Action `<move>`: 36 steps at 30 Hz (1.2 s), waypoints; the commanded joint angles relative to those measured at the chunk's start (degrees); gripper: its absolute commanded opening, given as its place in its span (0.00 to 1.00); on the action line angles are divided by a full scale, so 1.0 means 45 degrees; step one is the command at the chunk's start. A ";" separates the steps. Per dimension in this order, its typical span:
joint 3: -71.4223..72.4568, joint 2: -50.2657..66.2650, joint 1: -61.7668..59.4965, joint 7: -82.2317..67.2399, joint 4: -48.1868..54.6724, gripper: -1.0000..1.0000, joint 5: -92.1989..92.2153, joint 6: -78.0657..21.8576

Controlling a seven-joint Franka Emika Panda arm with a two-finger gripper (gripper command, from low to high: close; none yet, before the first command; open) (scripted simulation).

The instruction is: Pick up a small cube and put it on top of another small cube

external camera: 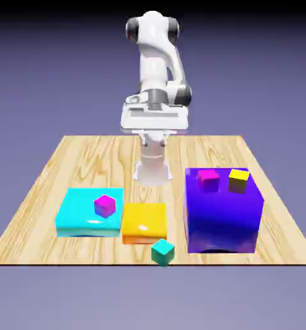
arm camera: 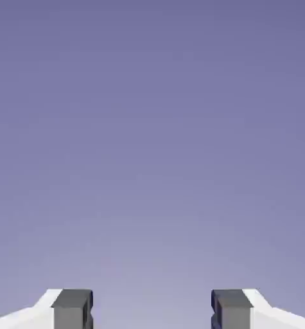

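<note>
The small teal-green cube (external camera: 162,251) lies on the wooden table near its front edge, just in front of the yellow-orange block. The small yellow cube (external camera: 238,180) sits on top of the tall blue-violet block (external camera: 223,219), at its back right. My gripper (external camera: 154,129) hangs high over the back of the table, far from both cubes. In the hand view the gripper (arm camera: 151,310) is open, its two grey fingertips (arm camera: 72,310) wide apart with nothing between them. That view shows only the plain backdrop.
A flat cyan block (external camera: 81,216) at the exterior view's left carries a magenta small cube (external camera: 105,205). A flat yellow-orange block (external camera: 144,222) lies beside it. A second magenta cube (external camera: 208,180) stands next to the yellow cube on the blue-violet block.
</note>
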 commanded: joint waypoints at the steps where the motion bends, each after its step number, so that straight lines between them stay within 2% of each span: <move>1: 0.0174 0.0462 -0.0176 0.0333 0.0315 0.50 0.0004 -0.0316; 27: 0.4680 1.2459 -0.4738 0.8972 0.8507 0.50 0.0097 -0.8532; 29: 0.4746 1.2636 -0.4805 0.9099 0.8627 0.50 0.0098 -0.8652; 33: 0.4245 1.4349 -0.4247 0.9378 0.8476 0.50 -0.0422 -0.6803; 34: 0.4245 1.4350 -0.4247 0.9378 0.8476 0.00 -0.0422 -0.6802; 36: 0.4380 1.3889 -0.4397 0.9303 0.8516 0.00 -0.0282 -0.7299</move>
